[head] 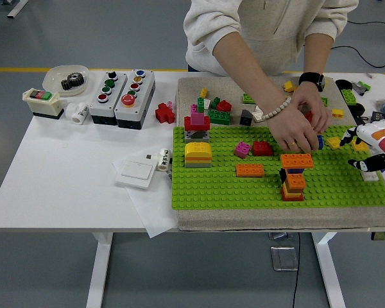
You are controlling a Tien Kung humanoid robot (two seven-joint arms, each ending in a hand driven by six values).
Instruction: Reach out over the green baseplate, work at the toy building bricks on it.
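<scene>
— Two hands (300, 131) of a person, bunched together over small bricks at the green baseplate's back edge. Baseplate on the grey mat, right half of the white table (64, 173).

— And the robot's right hand (372, 162)?

— At the baseplate's right edge, over a white brick; fingers apart. Orange-topped stack (294, 176) standing apart, untouched.

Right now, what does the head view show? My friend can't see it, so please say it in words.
A person's hands work together at bricks at the back of the green baseplate. The robot's right hand hovers at the baseplate's right edge. An orange brick tower stands near the middle.
</scene>
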